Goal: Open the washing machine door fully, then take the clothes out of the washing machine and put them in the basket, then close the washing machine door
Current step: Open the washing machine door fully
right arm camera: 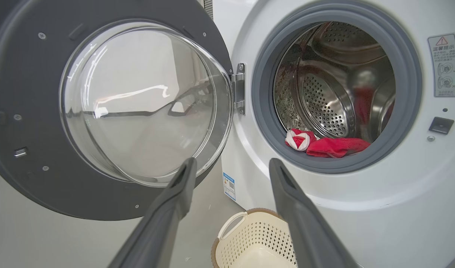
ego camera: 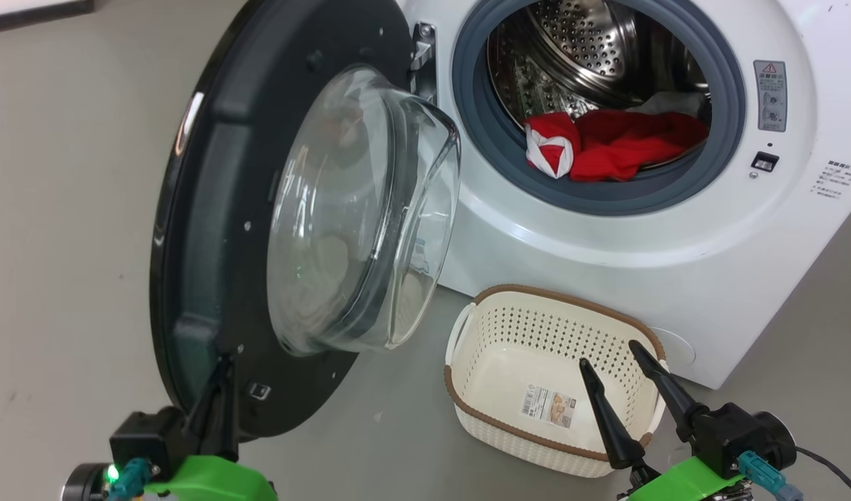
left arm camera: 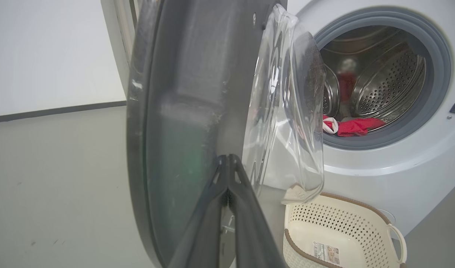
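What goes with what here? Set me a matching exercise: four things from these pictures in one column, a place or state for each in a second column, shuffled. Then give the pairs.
Column one
1. door
2. clothes
3. basket
4. right claw

Column two
A. lying in the drum
B. fingers apart, over the basket in the head view
C. swung open
D. standing on the floor, no laundry in it

Pairs: 1-C, 2-A, 3-D, 4-B
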You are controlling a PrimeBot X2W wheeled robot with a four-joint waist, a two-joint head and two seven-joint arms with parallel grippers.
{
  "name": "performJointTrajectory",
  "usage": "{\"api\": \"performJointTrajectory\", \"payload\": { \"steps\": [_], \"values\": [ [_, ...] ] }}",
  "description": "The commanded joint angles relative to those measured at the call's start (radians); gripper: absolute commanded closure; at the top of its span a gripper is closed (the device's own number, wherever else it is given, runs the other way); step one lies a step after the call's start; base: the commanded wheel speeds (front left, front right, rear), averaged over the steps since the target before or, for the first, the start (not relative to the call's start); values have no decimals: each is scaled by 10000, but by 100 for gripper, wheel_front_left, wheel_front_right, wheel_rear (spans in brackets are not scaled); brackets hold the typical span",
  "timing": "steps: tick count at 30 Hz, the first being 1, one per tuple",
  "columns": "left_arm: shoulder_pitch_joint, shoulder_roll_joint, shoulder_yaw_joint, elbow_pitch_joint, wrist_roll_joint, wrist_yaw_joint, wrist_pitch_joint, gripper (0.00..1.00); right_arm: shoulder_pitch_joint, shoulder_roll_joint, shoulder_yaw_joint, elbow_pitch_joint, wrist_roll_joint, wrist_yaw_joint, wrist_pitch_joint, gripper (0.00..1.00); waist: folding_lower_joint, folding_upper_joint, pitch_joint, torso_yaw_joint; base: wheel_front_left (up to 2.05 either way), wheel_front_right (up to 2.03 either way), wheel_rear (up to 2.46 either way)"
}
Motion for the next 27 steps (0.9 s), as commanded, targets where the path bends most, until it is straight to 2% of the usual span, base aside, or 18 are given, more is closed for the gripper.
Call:
{"api": "performJointTrajectory", "payload": {
  "steps": [1, 27],
  "values": [
    [-588, 287, 534, -126, -61, 68, -86, 100, -216, -20, 235, -213, -64, 48, -118, 0, 0, -1, 60, -3, 0, 0, 0],
    [-1806, 780, 1526, 1498, -636, 238, -740, 100, -528, -20, 154, -242, -545, 48, 22, 0, 0, -1, 703, -85, 0, 0, 0]
  ]
}}
